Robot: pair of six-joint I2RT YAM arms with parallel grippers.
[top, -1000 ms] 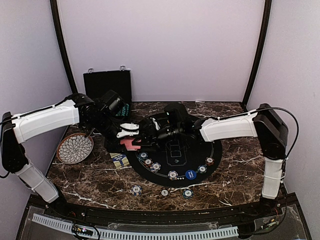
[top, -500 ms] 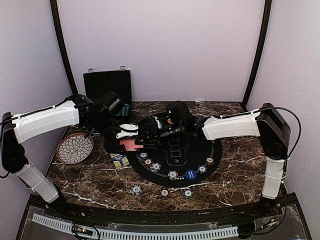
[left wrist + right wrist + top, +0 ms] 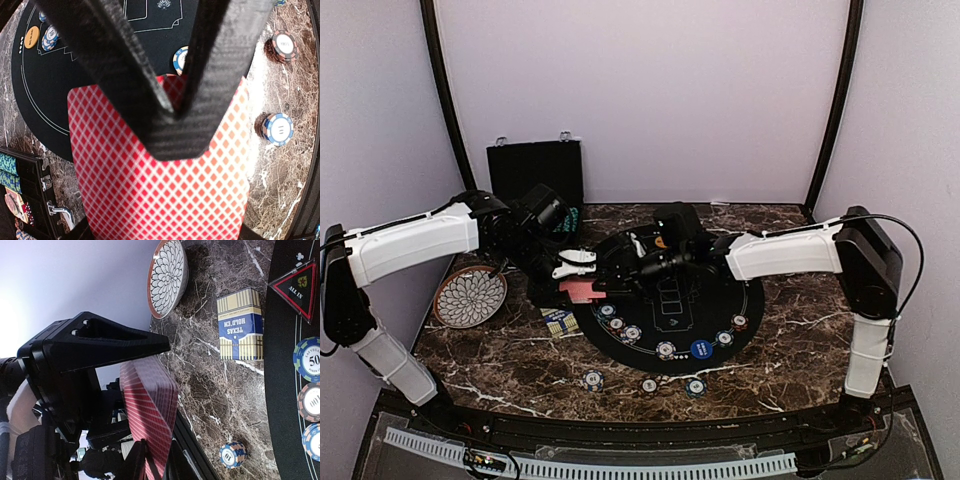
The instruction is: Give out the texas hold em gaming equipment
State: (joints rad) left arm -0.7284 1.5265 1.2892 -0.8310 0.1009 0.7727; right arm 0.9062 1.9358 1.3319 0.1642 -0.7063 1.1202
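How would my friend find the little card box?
Start at the round black mat in the middle of the marble table. Just off its left edge, toward the flowery plate, lies the card box. It is a blue-and-yellow rectangle, while the chips around it are round.

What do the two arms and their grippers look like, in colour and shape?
Both arms have white shell links, the left arm and the right arm, joined by black joints. A thin black cable loops along the right one. The left gripper has black fingers, tapering to a blunt tip.
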